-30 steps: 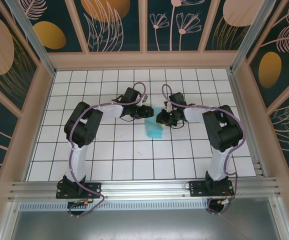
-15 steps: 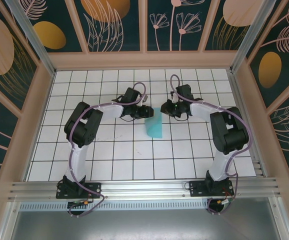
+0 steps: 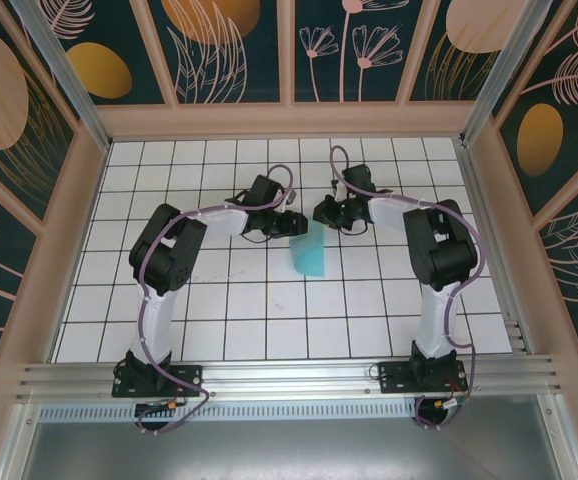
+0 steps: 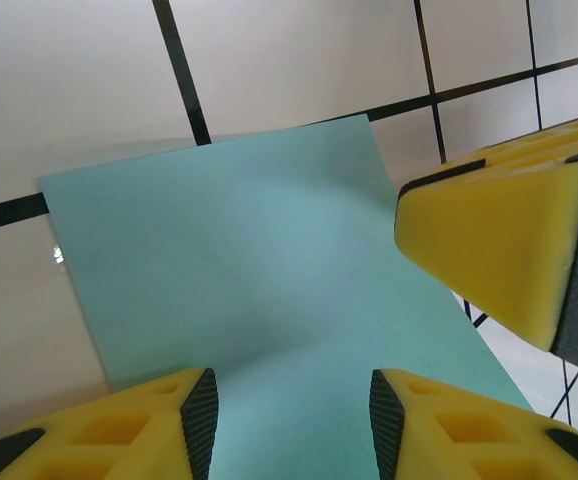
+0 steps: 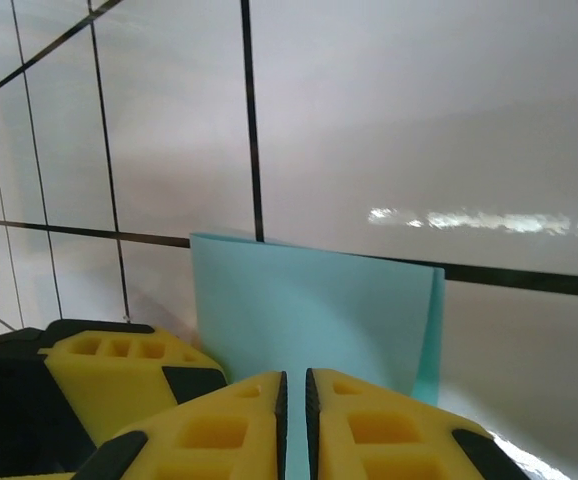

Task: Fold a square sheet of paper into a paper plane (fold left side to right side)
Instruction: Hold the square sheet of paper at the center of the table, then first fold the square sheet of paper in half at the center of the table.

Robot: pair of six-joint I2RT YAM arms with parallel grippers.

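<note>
- The square sheet of paper point(image 3: 310, 256) is only partly folded, with one flap raised, near the middle of the table point(image 3: 169, 300).
- The left gripper point(image 4: 289, 395) has its fingers apart, over the sheet.
- The right gripper point(image 5: 294, 385) has its fingers together, at the sheet's far end.

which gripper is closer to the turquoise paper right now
left. left gripper sits over the far left corner of the folded turquoise paper, fingers open; right gripper hangs just beyond its far edge, fingers shut.

Right fingers point(image 5: 369, 415) nearly touching; folded turquoise paper point(image 5: 309, 310) just ahead.
</note>
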